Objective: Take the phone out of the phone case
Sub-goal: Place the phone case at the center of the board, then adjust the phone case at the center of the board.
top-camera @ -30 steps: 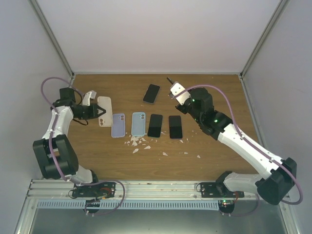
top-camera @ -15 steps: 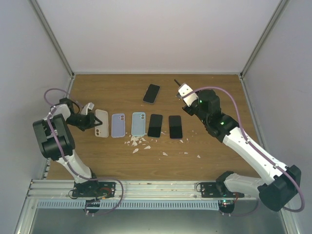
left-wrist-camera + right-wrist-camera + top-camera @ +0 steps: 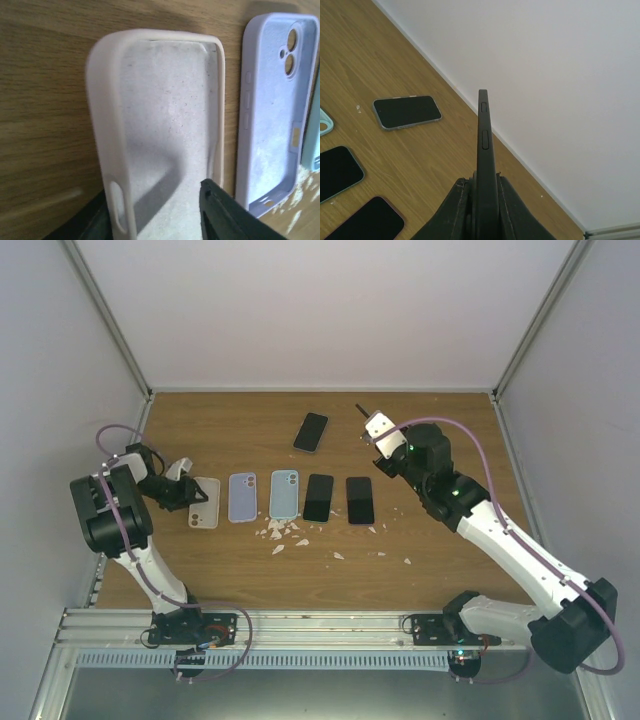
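The right gripper (image 3: 482, 186) is clamped on the dark phone (image 3: 484, 130), held edge-up above the table (image 3: 420, 150) — well apart from the cream case (image 3: 165, 140), which lies flat, one side wall between the left gripper's (image 3: 155, 212) parted fingers.

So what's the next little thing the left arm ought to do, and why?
Probably draw the left gripper straight back off the beige case. That case lies flat and empty on the table beside the lilac case, and the fingers stand apart around its near wall, so nothing seems left to hold. The right gripper has the phone clamped edge-up, clear of the case.
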You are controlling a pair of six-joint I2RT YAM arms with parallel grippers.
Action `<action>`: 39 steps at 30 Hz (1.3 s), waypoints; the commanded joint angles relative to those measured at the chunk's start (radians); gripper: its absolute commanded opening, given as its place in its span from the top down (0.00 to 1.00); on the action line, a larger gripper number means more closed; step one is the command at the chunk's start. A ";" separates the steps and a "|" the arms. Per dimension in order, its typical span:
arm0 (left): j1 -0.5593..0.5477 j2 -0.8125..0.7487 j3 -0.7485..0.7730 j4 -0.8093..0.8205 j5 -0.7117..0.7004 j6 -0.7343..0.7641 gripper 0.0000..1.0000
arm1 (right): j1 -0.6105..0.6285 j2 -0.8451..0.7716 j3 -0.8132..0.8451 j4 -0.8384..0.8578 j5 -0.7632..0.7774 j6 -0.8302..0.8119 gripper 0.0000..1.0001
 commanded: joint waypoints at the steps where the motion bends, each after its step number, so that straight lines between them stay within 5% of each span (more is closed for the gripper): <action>1: 0.007 0.006 0.013 0.058 -0.097 -0.022 0.52 | -0.011 0.002 0.034 0.038 -0.014 0.011 0.99; 4: 0.008 -0.032 0.014 0.078 -0.122 -0.049 0.42 | -0.011 0.009 0.045 0.044 -0.021 0.000 0.99; 10: 0.006 -0.197 0.053 0.155 -0.096 -0.109 0.02 | -0.008 0.038 0.083 0.064 -0.016 -0.062 0.99; 19: -0.080 -0.357 0.243 0.154 0.187 -0.239 0.01 | 0.014 0.097 0.156 0.115 0.000 -0.230 0.99; 24: -0.158 -0.396 0.286 0.144 0.197 -0.243 0.01 | 0.033 0.103 0.178 0.120 0.007 -0.288 1.00; 27: -0.191 -0.385 0.298 0.056 0.113 -0.054 0.01 | 0.040 0.090 0.170 0.112 0.013 -0.290 0.99; 33: -0.158 -0.300 0.264 -0.222 -0.037 0.593 0.01 | 0.040 0.053 0.119 0.079 -0.023 -0.288 0.99; 39: -0.164 -0.206 0.307 -0.293 -0.183 0.971 0.09 | 0.040 0.060 0.114 0.036 -0.062 -0.266 0.99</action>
